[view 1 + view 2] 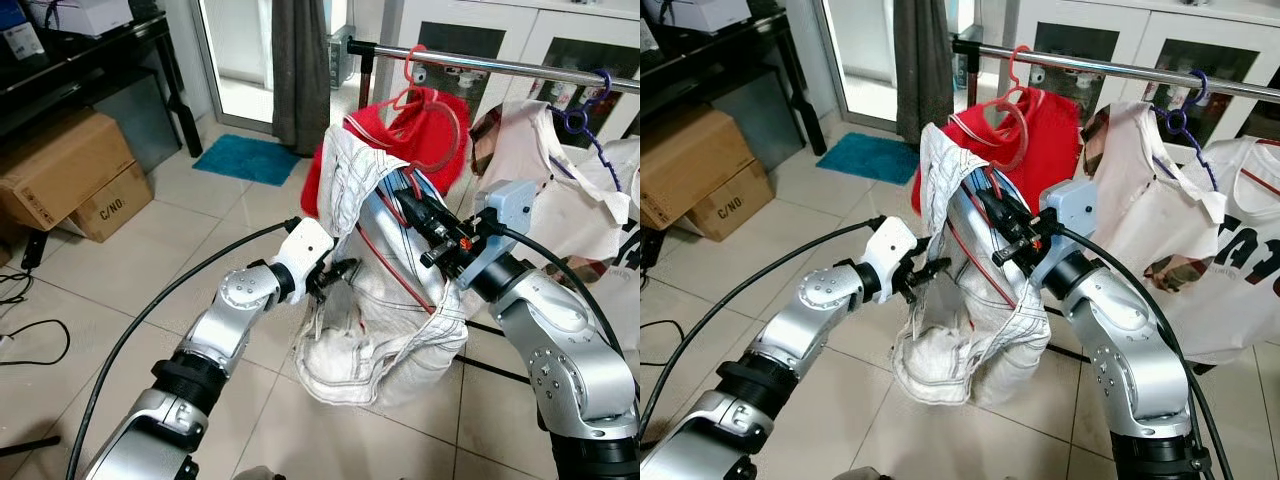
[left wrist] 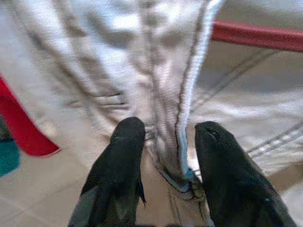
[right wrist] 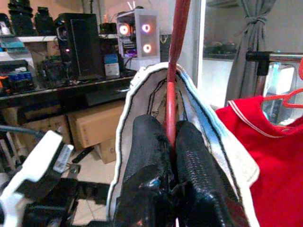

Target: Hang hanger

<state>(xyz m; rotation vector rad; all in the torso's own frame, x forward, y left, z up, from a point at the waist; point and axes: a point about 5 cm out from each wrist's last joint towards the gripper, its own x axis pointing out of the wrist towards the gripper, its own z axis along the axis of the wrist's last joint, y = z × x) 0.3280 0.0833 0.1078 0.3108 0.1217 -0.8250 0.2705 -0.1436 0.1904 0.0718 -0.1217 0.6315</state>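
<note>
Two grippers engaged, both mid-frame. Your right gripper [image 3: 171, 142] has its fingers clamped on the red hanger [image 3: 173, 71] wire, which runs up along the finger line with the white garment [image 1: 385, 330] draped over it. Your left gripper [image 2: 168, 161] sits lower left of that, fingers parted around a seam of the same garment; from the wrist view they look not yet pinched. Hanger's hook [image 1: 440, 110] sits just below the rail [image 1: 520, 68] in the upper right of the frame, beside a red shirt [image 1: 440, 140] already hung there. Key relation: rail is above and beyond your right fingers, so the right arm does the lift. Purple hanger [image 1: 585, 115] with a white shirt [image 1: 540, 190] crowds the rail further right.
</note>
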